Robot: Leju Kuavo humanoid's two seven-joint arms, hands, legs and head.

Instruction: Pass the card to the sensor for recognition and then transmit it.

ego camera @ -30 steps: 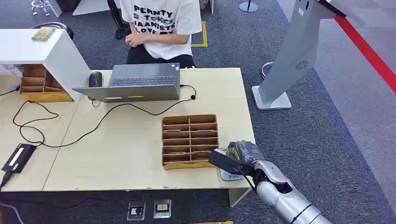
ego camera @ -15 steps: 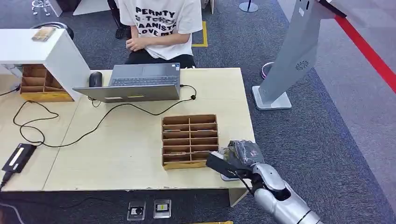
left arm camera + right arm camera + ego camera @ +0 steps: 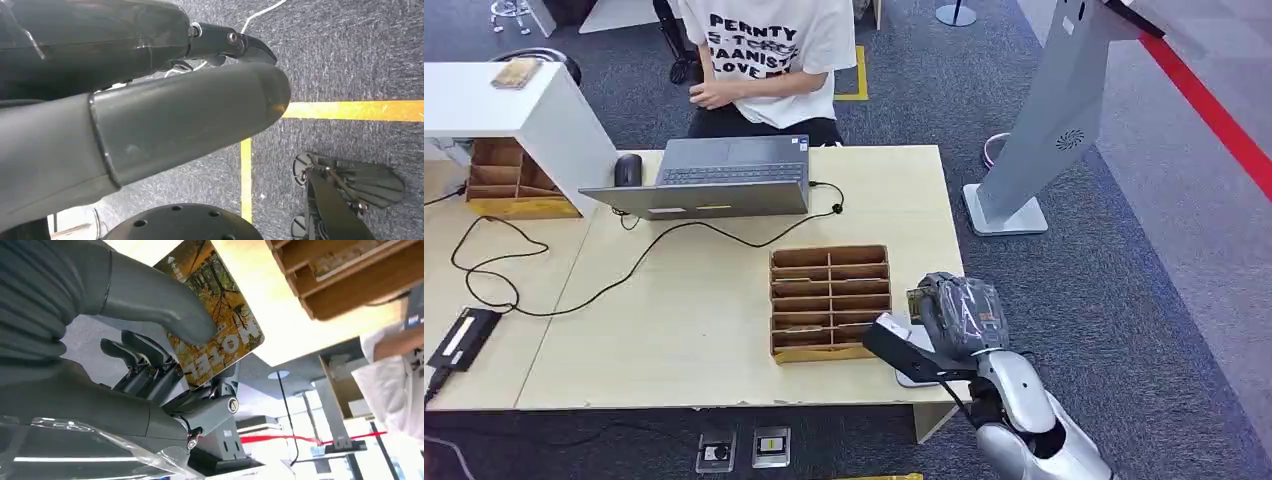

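where the right wrist view looks along the right hand (image 3: 165, 365), a card (image 3: 215, 315) is pinched between the thick grey thumb (image 3: 165, 310) on its printed face and the darker fingers (image 3: 145, 365) behind it. the card's face carries a photograph of autumn trees with yellow-orange leaves and dark trunks, large pale lettering across one end that i cannot read for sure, and a small white logo with tiny characters at the opposite corner. its corners are rounded and its edge looks thin and flat, with no bend.

from the head view the right hand (image 3: 954, 315) is over the tabletop's (image 3: 694, 310) near right corner, just beside the wooden card organizer (image 3: 831, 300), and is wrapped in clear crinkled plastic. the card itself is hard to make out from there, being mostly hidden by the hand. under the hand, on the tabletop corner, lies a pale flat reader pad (image 3: 909, 375), partly covered by the black wrist block.

the left hand (image 3: 150, 115) hangs low over dark carpet with yellow floor tape (image 3: 350, 111); its thumb and one dark finger lie close together, with nothing seen between them, though i cannot tell for sure how far it is closed.

farther back on the tabletop sit an open laptop (image 3: 714, 178) with a black mouse (image 3: 628, 170) beside it and a black cable (image 3: 624, 270) looping across the wood. a person in a white printed t-shirt (image 3: 769, 50) sits behind the laptop. a grey kiosk stand (image 3: 1049, 120) stands on the carpet off the tabletop's right end.
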